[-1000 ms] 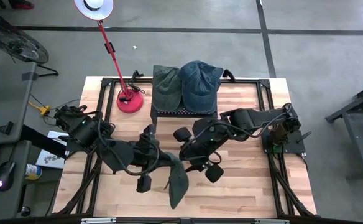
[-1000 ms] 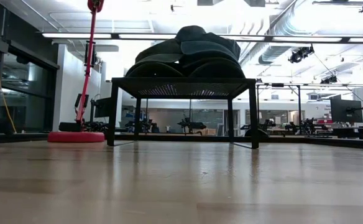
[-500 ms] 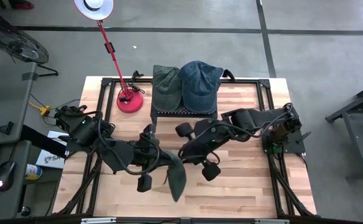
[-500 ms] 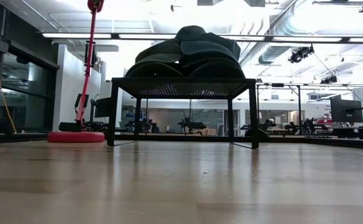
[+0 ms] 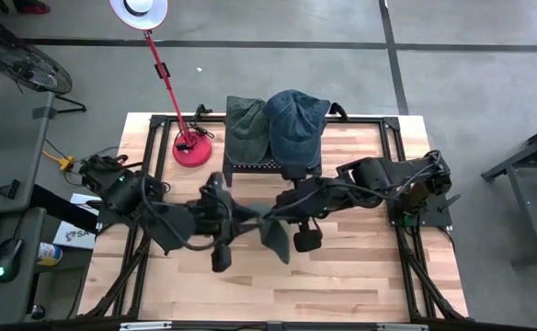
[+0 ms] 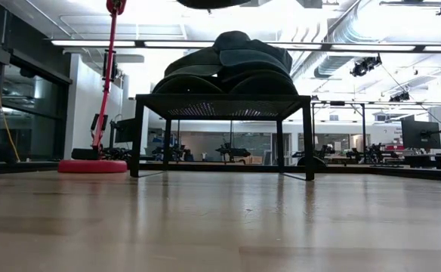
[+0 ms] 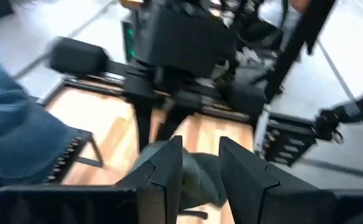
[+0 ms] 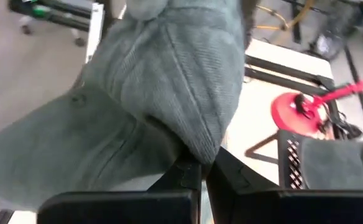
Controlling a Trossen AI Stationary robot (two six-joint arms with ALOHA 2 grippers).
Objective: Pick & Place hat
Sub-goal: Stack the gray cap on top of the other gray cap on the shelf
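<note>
Grey-green hat (image 5: 270, 235) hangs mid-table between both arms. Right gripper (image 8: 201, 174) pinches its fabric, jaws clamped tight; left gripper (image 7: 200, 163) jaws narrowly parted, hat beyond them

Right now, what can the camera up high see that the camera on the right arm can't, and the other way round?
Only the high view shows the whole table, both arms, the left pincer and the blue cap on the rack. Only the right wrist view shows, close up, the right pincer shut on the grey-green hat's cloth. Both show that hat, the red lamp base and the dark rack.
</note>
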